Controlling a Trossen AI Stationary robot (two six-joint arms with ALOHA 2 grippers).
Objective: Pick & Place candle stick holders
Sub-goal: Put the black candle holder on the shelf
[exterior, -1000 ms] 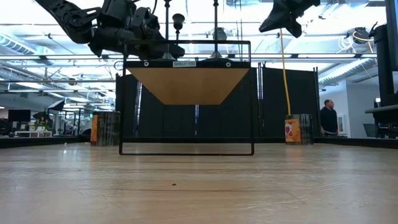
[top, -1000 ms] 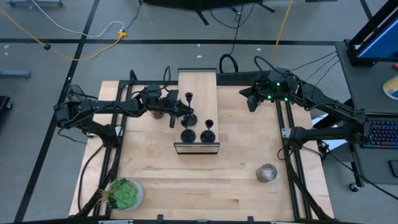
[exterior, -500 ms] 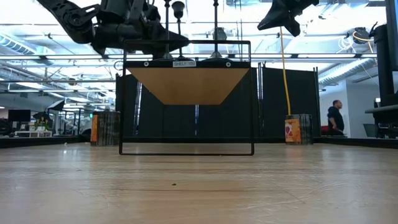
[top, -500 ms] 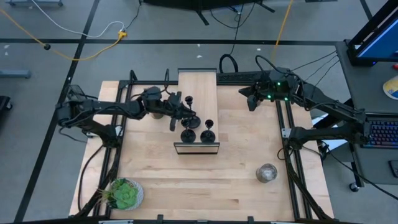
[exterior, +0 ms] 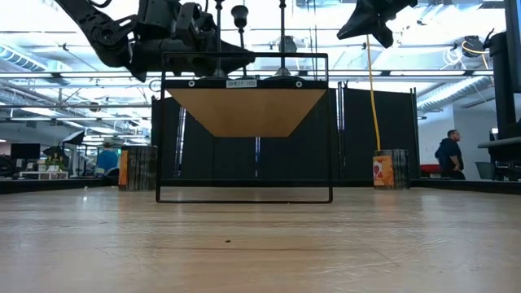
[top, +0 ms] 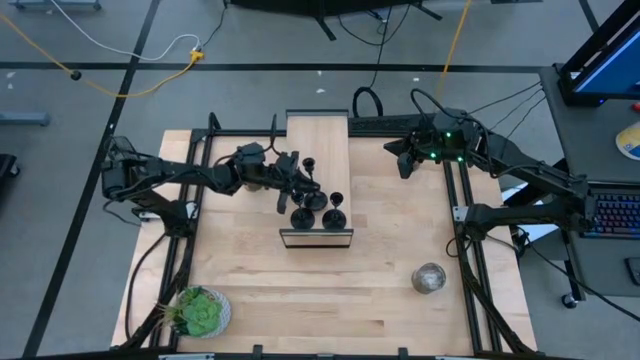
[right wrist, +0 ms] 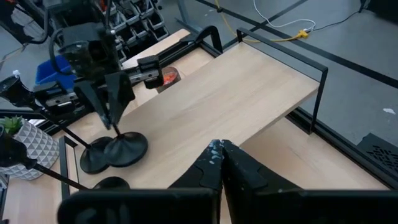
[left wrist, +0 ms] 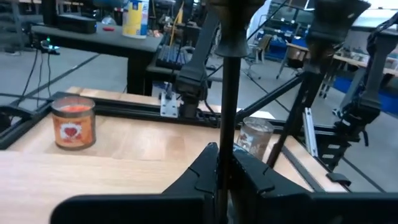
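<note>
High view: the left gripper (top: 290, 183) is clamped on one candle stick holder (top: 312, 195) over the shelf (top: 317, 135), at the 10 o'clock side of two seated holders (top: 335, 212), presumably for placement.

Left wrist view: the stem (left wrist: 229, 93) is pinched low between the fingers (left wrist: 205, 168); its long axis is vertical.

Right wrist view: the right gripper (right wrist: 217, 155) is clenched empty, parked at 2 o'clock.

The left arm reaches in from the left side of the counter toward its middle, wrist roughly level, and the left gripper (top: 292, 186) has its fingers (left wrist: 205, 165) pinched tight on the thin stem of a candle stick holder (left wrist: 229, 93). The right arm stays folded back near the far right edge, raised, its right gripper (top: 403, 165) with fingers (right wrist: 211, 163) pressed together on nothing.
</note>
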